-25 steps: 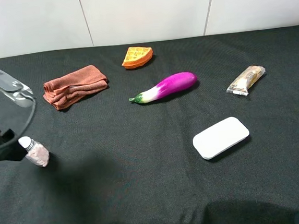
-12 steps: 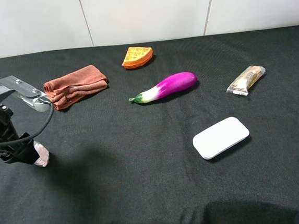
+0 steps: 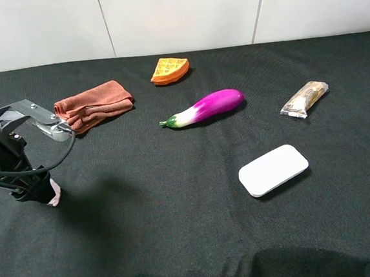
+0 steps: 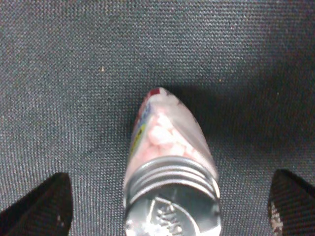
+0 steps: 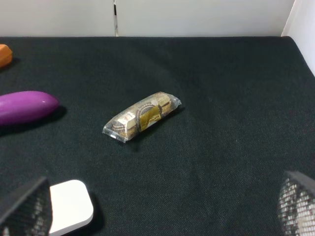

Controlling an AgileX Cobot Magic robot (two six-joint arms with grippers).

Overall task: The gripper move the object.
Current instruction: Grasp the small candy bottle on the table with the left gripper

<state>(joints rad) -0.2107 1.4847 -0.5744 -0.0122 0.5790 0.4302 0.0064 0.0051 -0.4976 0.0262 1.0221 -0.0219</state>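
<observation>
The object, a small clear shaker jar (image 4: 167, 147) with pale pinkish contents and a screw cap, stands upright on the black cloth. In the left wrist view it stands between my left gripper's (image 4: 167, 209) two dark fingertips (image 4: 42, 204), which stand wide apart and do not touch it. In the exterior high view the left gripper (image 3: 37, 189) hangs over the jar (image 3: 54, 194) at the table's left, hiding most of it. My right gripper (image 5: 160, 211) is open and empty, away from the jar.
A brown cloth (image 3: 93, 105), an orange waffle (image 3: 170, 70), a purple eggplant (image 3: 205, 107), a snack packet (image 3: 305, 99) and a white flat box (image 3: 273, 169) lie on the black table. The packet (image 5: 141, 116) and box (image 5: 69, 206) lie in front of the right gripper.
My left arm has swung in from the left edge and come down over the jar, which now shows only at one end. The jar has stayed in place.
</observation>
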